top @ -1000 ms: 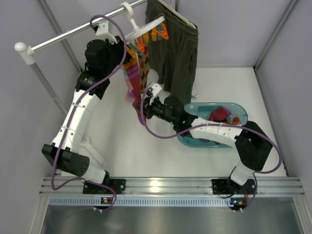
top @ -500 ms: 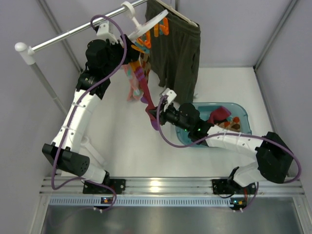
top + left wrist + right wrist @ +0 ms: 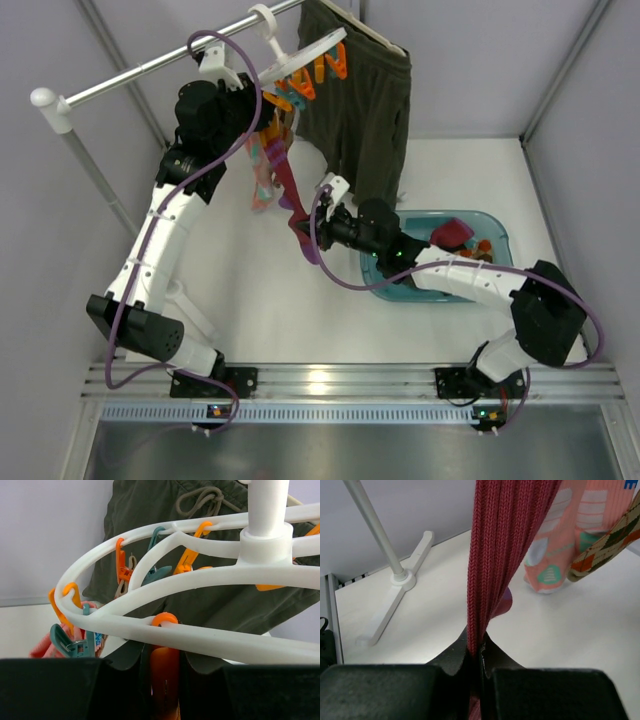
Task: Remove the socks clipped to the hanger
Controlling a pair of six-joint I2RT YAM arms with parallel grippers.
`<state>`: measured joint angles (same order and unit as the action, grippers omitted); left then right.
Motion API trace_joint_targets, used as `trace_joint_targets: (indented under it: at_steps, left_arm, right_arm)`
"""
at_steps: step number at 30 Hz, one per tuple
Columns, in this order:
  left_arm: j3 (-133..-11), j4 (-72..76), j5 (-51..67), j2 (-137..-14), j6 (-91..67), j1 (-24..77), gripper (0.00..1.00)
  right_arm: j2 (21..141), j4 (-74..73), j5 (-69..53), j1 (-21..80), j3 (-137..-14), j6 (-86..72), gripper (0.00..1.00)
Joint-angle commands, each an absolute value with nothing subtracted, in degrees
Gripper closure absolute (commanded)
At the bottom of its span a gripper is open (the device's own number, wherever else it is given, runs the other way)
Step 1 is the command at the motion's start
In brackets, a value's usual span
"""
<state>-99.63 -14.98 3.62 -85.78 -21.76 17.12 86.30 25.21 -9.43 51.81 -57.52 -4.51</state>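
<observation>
Gripping end, right gripper (image 3: 479, 655): jaws pinched shut on the ribbed maroon knit sock (image 3: 505, 555).
Left gripper (image 3: 165, 660): closed around 1 orange plastic peg (image 3: 165, 685) under the white plastic ring hanger (image 3: 175, 582).
Risk: pulling before that peg opens could overstretch the knit or tip the hanger; a weak pinch would let the fabric slip.
Sock look: bunched into 1 narrow, taut band.
Sock place: hanging from the pegs down to the right gripper, above the table, beside a pink patterned sock (image 3: 570, 535).
</observation>
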Motion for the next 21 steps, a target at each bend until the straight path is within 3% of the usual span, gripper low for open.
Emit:
trace_joint_targets:
  at_steps: [1, 4, 5, 6, 7, 10, 16, 21]
  left_arm:
    - [-99.4, -9.2, 3.2, -85.7, -21.4, 16.5, 0.91]
    - [-99.1, -9.2, 2.2, -86.0, -21.5, 16.5, 0.98]
    - [-99.1, -9.2, 2.3, -86.0, -21.4, 16.4, 0.95]
    - [-98.6, -9.2, 2.8, -85.9, -21.4, 16.5, 0.80]
    - [-98.4, -9.2, 3.0, -86.0, -21.6, 16.5, 0.40]
    - [-97.7, -9.2, 3.5, -85.7, -22.2, 16.5, 0.22]
    - [-95.1, -9.2, 0.5, -82.9, -22.4, 16.4, 0.18]
    - [-95.4, -9.1, -0.3, -81.8, -19.5, 16.5, 0.24]
  right_arm:
    - [86.5, 25.1, -12.0, 51.0, -59.5, -4.9, 1.00]
    - [85.6, 25.4, -12.5, 50.7, -57.7, -4.4, 1.00]
    - [85.4, 25.7, -12.9, 50.7, -56.7, -4.3, 1.00]
    - [85.3, 25.8, -13.4, 50.6, -56.3, -4.0, 1.00]
    - [85.0, 25.8, -13.9, 50.5, -56.3, -4.0, 1.00]
    - [84.9, 24.8, -14.2, 50.4, -57.2, -4.0, 1.00]
    - [84.6, 23.4, -14.5, 49.1, -58.4, -3.4, 1.00]
    - [85.8, 22.6, -21.3, 46.3, -59.6, -5.4, 1.00]
